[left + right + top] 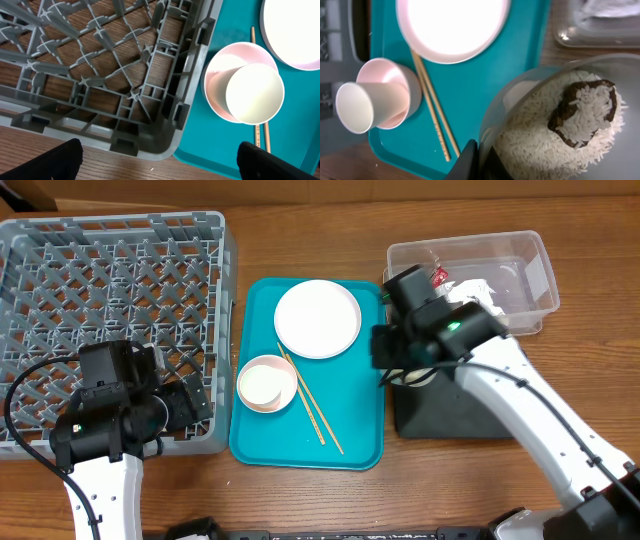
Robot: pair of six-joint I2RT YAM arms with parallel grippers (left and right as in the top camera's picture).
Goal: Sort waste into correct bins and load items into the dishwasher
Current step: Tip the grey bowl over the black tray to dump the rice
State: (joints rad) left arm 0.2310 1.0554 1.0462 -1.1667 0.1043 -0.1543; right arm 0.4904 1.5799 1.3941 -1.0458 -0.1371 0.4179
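Right gripper (479,162): jaws pinched on the rim of the white bowl (520,95), which I hold just beside the teal tray (350,442). It contains one heap of rice (530,145) and one brown lump (580,107).

Left gripper (160,165): jaws spread wide, holding nothing, above the rack's (110,270) near corner.

On the teal tray: one plate (317,318), one pink bowl (215,95) with one cup (255,92) tipped in it, and two chopsticks (310,400).

In the tub (545,275): one wrapper (438,275) and one napkin (478,288).

One black tray (450,415) lies below my right arm.

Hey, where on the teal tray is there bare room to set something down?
Biggest free patch: the teal tray's lower right, bordered by the chopsticks, the plate above and the right rim. A narrow strip lies upper left, above the pink bowl. Left of the chopsticks it is crowded.
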